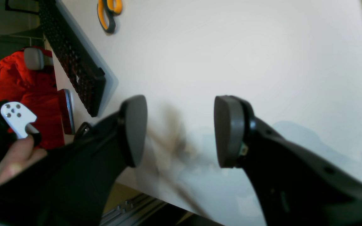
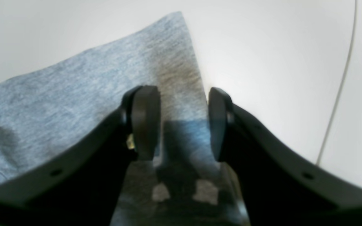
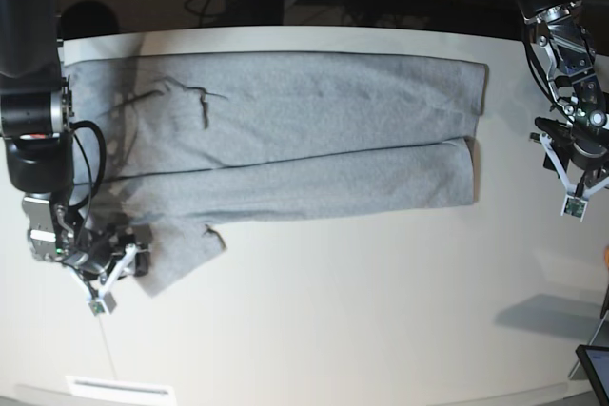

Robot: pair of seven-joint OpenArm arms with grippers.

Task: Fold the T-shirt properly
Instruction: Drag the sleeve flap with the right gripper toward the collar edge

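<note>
The heather-grey T-shirt [image 3: 285, 130] lies spread along the far half of the white table [image 3: 333, 311], plain side up, its lower edge folded over. One sleeve sticks out at the front left. My right gripper [image 3: 128, 259] is open low over that sleeve. In the right wrist view its pads [image 2: 145, 122] stand either side of the edge of the grey cloth [image 2: 74, 88], which lies flat below them. My left gripper [image 3: 582, 170] is open and empty over bare table, off the shirt's right end. In the left wrist view it [image 1: 181, 131] shows white tabletop and no cloth.
Orange-handled scissors [image 1: 108, 14] and a long black perforated bar [image 1: 74, 59] lie near the table edge. A red jacket [image 1: 27, 88] and a person's hand [image 1: 14, 157] are beyond that edge. A thin white cable [image 2: 338, 88] runs by the right gripper. A dark tablet corner [image 3: 595, 368] sits front right.
</note>
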